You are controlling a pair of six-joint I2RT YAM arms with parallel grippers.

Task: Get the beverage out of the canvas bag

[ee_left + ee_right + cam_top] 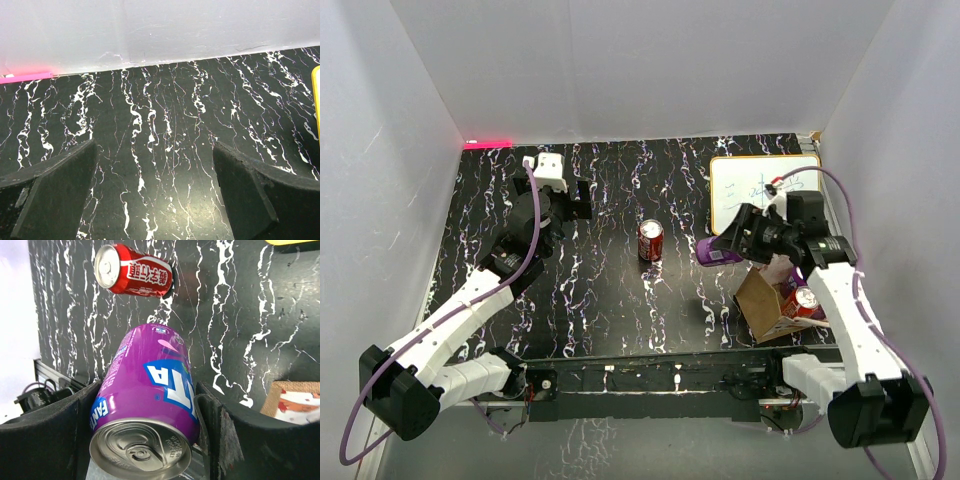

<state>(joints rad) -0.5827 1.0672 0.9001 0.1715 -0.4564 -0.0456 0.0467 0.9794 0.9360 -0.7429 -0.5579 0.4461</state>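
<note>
My right gripper point(725, 245) is shut on a purple Fanta can point(713, 251) and holds it tilted in the air, just left of the canvas bag point(768, 305). In the right wrist view the purple can point(150, 385) fills the space between the fingers point(75, 425). The tan bag stands open at the near right, and a red can point(807, 298) shows inside it. Its corner shows in the right wrist view point(272, 400). Another red soda can point(650, 240) stands upright on the table's middle point(134, 271). My left gripper point(575, 200) is open and empty at the far left point(154, 146).
A white board with writing point(760, 190) lies at the back right, behind the bag. White walls enclose the black marbled table point(610, 300). A pink strip point(488, 143) marks the back left edge. A metal rail point(660, 365) runs along the near edge.
</note>
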